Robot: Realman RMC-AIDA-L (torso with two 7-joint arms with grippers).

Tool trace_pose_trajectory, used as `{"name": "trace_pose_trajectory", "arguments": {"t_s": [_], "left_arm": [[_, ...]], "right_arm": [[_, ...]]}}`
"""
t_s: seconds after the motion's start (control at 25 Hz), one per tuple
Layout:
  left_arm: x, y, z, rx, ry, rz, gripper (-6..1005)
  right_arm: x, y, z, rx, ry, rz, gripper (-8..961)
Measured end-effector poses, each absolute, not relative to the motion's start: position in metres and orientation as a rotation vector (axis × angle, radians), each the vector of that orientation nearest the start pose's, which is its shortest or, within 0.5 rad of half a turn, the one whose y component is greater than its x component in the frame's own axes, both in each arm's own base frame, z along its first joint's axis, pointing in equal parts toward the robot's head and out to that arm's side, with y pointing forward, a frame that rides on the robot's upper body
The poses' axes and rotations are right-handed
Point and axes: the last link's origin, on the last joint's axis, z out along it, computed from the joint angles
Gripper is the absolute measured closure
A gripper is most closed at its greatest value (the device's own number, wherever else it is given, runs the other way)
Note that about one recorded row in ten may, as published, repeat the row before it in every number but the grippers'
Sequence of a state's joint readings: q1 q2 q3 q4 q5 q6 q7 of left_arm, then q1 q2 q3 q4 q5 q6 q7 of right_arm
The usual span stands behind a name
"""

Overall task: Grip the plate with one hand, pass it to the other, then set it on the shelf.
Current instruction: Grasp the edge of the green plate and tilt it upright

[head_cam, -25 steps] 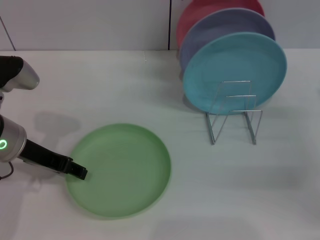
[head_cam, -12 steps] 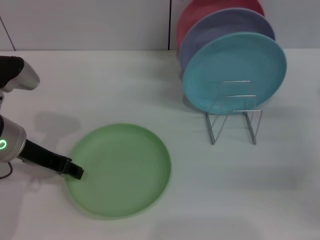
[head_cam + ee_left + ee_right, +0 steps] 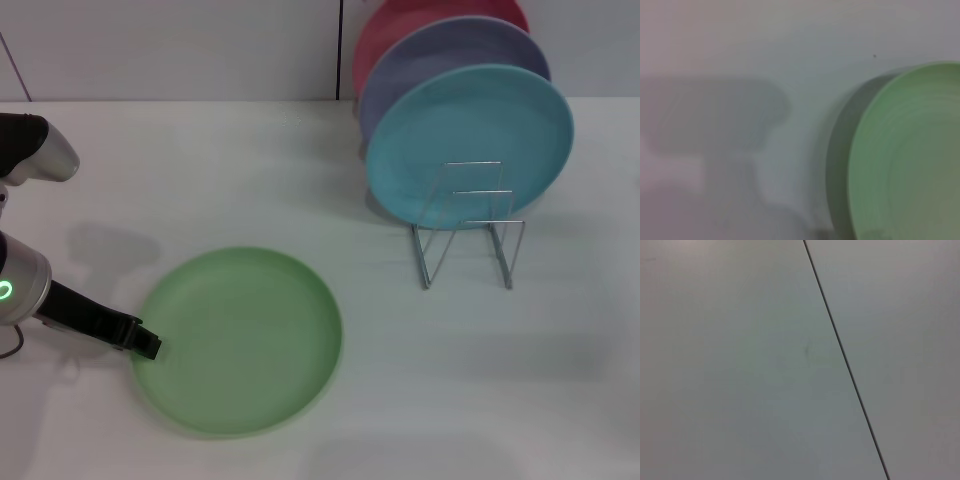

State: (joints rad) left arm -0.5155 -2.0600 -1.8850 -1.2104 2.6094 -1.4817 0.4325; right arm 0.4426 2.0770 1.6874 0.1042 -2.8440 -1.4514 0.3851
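The head camera is looking forward and down over the whole bench [image 3: 250, 170]. The left wrist camera is hovering close, facing the plate [image 3: 910, 160] rim, which both views are sharing. The right wrist camera is facing a plain seamed surface.

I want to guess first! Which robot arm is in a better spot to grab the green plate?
The left one. Its pincer sits right at the near-left rim of the green plate, which lies flat on the table. The right arm isn't visible in the head view.

Light green plate [image 3: 240, 340] — turquoise plate [image 3: 470, 140]
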Motion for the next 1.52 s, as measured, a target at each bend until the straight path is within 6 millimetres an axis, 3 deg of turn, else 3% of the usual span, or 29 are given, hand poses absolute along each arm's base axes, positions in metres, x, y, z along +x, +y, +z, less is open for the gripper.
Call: {"name": "trace_pose_trajectory", "arguments": {"t_s": [0.68,0.88,1.12,1.2,1.52], "left_arm": [[-0.2481,0.3469,0.0089,-2.328,-1.385,0.42,615],[-0.2474,0.3465,0.0075,-2.334,-1.377,0.429,730],[-0.249,0.3472,0.0082,-2.323,-1.359,0.461,797],[-0.249,0.3473,0.008,-2.322,-1.358,0.461,887],[-0.2506,0.3476,0.0093,-2.313,-1.354,0.451,925]], "right_arm": [[0.3304,0.3261,0.0666,-1.199,0.471,1.024,303],[0.3306,0.3258,0.0666,-1.198,0.471,1.024,303],[0.331,0.3254,0.0666,-1.198,0.472,1.023,302],[0.3309,0.3254,0.0665,-1.198,0.472,1.023,302],[0.3312,0.3249,0.066,-1.197,0.474,1.023,304]]}}
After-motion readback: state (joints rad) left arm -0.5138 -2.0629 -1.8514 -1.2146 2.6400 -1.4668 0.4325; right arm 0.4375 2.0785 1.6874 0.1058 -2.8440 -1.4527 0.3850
